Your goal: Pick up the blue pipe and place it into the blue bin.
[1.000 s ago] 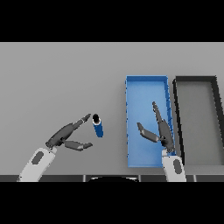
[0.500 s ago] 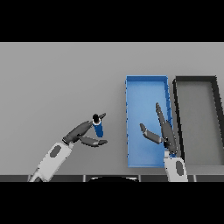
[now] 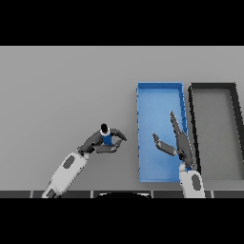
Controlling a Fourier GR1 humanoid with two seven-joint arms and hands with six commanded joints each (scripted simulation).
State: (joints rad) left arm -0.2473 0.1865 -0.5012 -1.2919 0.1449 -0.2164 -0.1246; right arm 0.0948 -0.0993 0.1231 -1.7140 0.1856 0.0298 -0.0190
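Note:
The blue pipe (image 3: 106, 137), short with a dark end, stands on the grey table left of the blue bin (image 3: 159, 93). My left hand (image 3: 96, 141) has its fingers and thumb curled round the pipe, so only the pipe's top and a bit of blue show. My right hand (image 3: 180, 144) hovers over the right side of the blue bin, fingers straight and thumb spread, holding nothing.
A dark grey bin (image 3: 213, 89) sits right beside the blue bin, at the right of the table. The grey table (image 3: 62, 90) stretches to the left and back.
My left hand has moved right and closed its fingers round the blue pipe, which earlier stood beside its open fingertips. The right hand has stayed over the blue bin.

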